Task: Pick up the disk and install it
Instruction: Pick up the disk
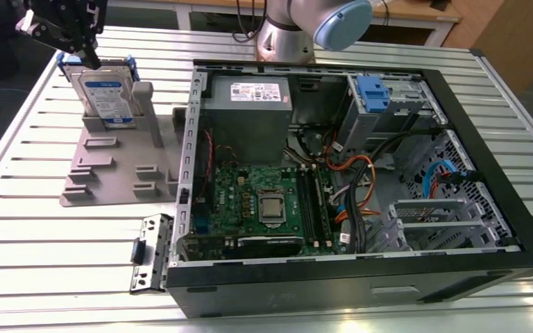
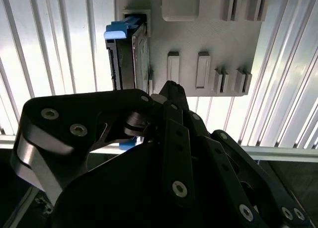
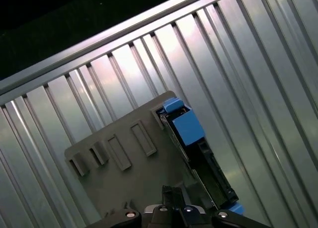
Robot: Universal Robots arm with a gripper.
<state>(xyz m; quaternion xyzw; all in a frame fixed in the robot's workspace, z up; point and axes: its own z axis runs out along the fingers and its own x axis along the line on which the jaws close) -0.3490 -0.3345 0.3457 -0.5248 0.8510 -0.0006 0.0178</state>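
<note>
The disk [image 1: 107, 94] stands upright on edge in a slot of a grey plastic holder [image 1: 109, 166] at the exterior view's upper left. It is a silver drive with a white-and-blue label and blue rails. My black gripper [image 1: 89, 61] hangs just above the disk's top edge, shut, with nothing between its fingers. Whether it touches the disk is unclear. In both wrist views the disk [image 2: 126, 59] [image 3: 198, 158] appears edge-on below the gripper [image 2: 170, 87] [image 3: 171, 190], seated in the holder [image 2: 208, 34] [image 3: 124, 173].
An open computer case [image 1: 488, 229] lies on the slatted aluminium table [image 1: 26, 173], to the exterior view's right of the holder. It holds a grey power supply [image 1: 248, 104], a green motherboard [image 1: 257, 201] and a drive cage with a blue latch [image 1: 370, 90]. A metal bracket [image 1: 150, 253] lies beside the case.
</note>
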